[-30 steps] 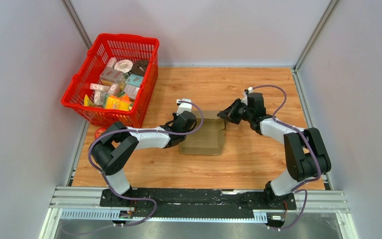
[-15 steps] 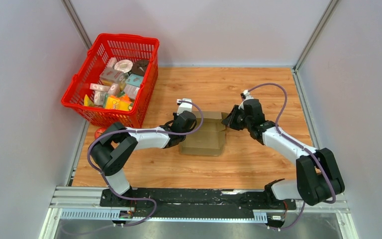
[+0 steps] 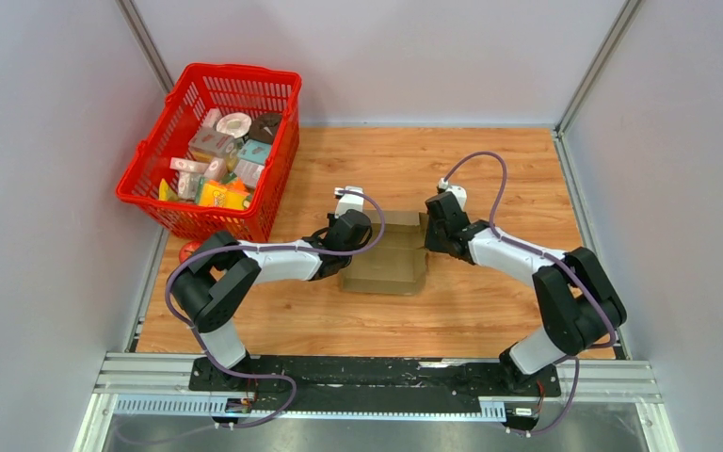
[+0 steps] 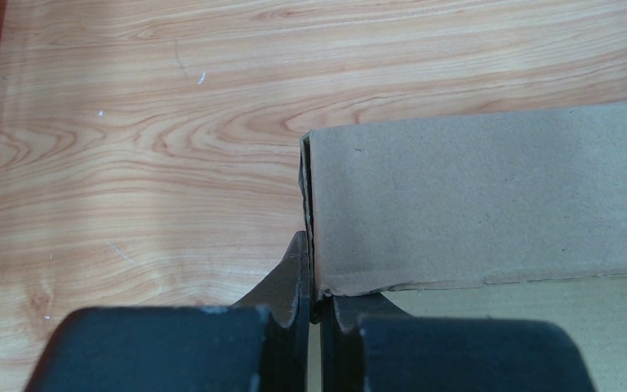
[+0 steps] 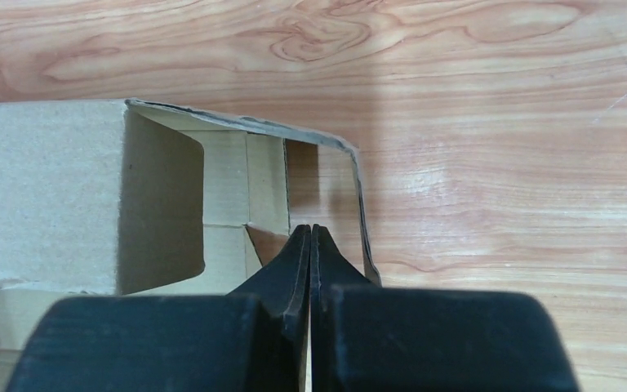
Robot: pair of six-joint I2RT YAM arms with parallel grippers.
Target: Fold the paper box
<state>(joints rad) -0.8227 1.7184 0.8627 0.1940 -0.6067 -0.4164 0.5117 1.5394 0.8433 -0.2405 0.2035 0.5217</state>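
Where the paper box [image 4: 473, 204] ends, the left claw [image 4: 313, 282] pinches it.

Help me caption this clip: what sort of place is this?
Probably a robotics test cell: grey panels enclose a wooden table, a left arm and a right arm are bolted to a rail at its near edge, and a red basket holds small packages.

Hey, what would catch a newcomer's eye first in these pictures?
The brown cardboard box in the middle of the wooden table, with both grippers at it: the left gripper pinches one wall, and the right gripper, shut, points into its open end. Then the red basket of small packages at the far left corner.
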